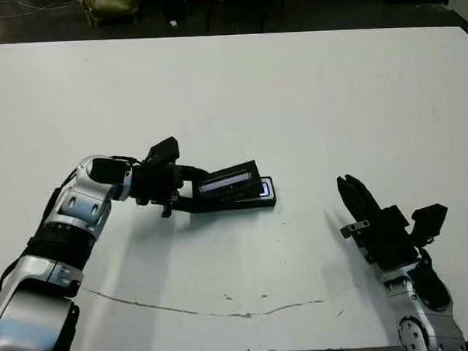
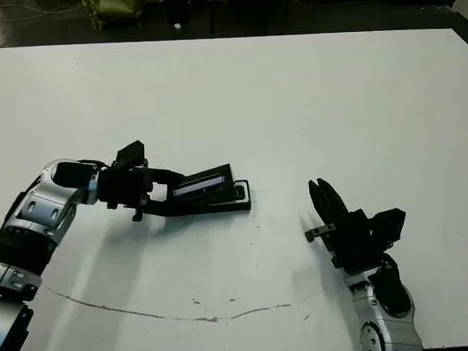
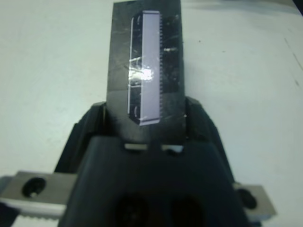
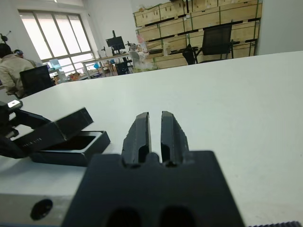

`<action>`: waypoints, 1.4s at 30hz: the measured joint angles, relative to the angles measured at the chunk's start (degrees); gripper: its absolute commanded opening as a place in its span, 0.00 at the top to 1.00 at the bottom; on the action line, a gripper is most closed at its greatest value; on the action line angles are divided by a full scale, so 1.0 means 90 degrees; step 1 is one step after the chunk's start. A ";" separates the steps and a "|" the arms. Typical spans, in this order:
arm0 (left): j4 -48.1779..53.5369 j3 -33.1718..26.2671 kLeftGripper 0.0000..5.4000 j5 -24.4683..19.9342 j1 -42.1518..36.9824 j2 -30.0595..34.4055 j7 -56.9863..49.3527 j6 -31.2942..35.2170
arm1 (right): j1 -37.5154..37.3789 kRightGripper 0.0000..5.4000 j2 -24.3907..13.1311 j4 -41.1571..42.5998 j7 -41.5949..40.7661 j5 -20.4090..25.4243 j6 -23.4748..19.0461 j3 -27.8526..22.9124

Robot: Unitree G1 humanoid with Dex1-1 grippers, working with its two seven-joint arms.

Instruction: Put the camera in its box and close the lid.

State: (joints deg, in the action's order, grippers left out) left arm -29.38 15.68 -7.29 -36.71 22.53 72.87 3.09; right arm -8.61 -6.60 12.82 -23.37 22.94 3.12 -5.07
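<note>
Left gripper point(image 1: 189, 187), clenched on one short end of the lid point(image 1: 228, 180), holds it tilted over the box point(image 1: 254, 201); the far end of the lid is raised, the gripped end low. Lid is a flat black rectangle w/ a glossy silvery stripe along its top face. Its long axis runs across the table point(image 1: 308, 94), roughly parallel to the near edge, from the gripper toward the right arm.

Box sits on the table just under the lid, near the table's middle, a bit toward the left edge and the near edge. Black outer walls; long axis about the same as the lid's. A bluish-white bright patch shows at the box's uncovered right end, so the camera point(image 1: 263, 190) seems to lie inside, though most of the interior is hidden by the lid. In the right wrist view the box interior looks dark.

Right gripper point(image 1: 355, 198) is apart from the box, toward the right edge and nearer the near edge, fingers pressed nearly together, grasping nothing.

The box and lid lie btwn the two grippers. A thin dark crack line point(image 1: 201, 311) runs along the table surface close to the near edge.
</note>
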 measured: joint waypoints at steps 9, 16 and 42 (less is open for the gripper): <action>-0.0023 0.0014 0.58 0.0021 0.0068 -0.0047 -0.0129 -0.0219 | -0.0001 1.00 -0.0028 -0.0176 -0.0020 0.0062 -0.0016 -0.0028; -0.0020 0.0019 0.58 0.0026 0.0100 -0.0106 -0.0194 -0.0263 | -0.0157 1.00 -0.0022 0.0518 0.0211 0.0149 -0.0362 0.0014; 0.0662 0.0512 0.58 0.0840 -0.0012 -0.0092 -0.0655 0.0075 | -0.0461 1.00 -0.0023 0.1316 0.0745 0.0069 -0.0940 0.0109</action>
State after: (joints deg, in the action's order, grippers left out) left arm -23.42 20.29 0.27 -36.82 21.70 66.97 3.76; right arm -12.76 -6.80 24.66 -16.67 23.56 -5.34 -4.09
